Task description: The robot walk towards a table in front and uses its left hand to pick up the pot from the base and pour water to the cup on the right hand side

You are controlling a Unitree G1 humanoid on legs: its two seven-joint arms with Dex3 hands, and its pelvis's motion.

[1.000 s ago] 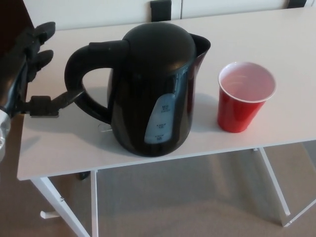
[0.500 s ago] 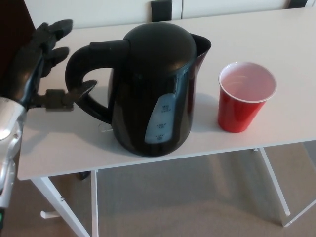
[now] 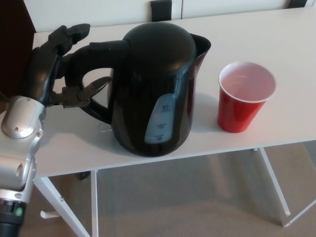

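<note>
A black electric kettle stands near the front edge of the white table, its loop handle pointing left and its spout to the right. A red cup with a white inside stands upright to the kettle's right, apart from it. My left hand is at the handle, open, with its fingers above the handle's top and its thumb reaching into the loop. It has not closed on the handle. The kettle's base is hidden under the kettle. My right hand does not show.
The table's left edge lies just under my left forearm. A dark block sits at the table's back edge. White table legs and beige floor show below the front edge.
My left hand has moved right, from the table's left edge to the kettle's handle, and its thumb now reaches into the loop. Kettle and cup have not moved.
</note>
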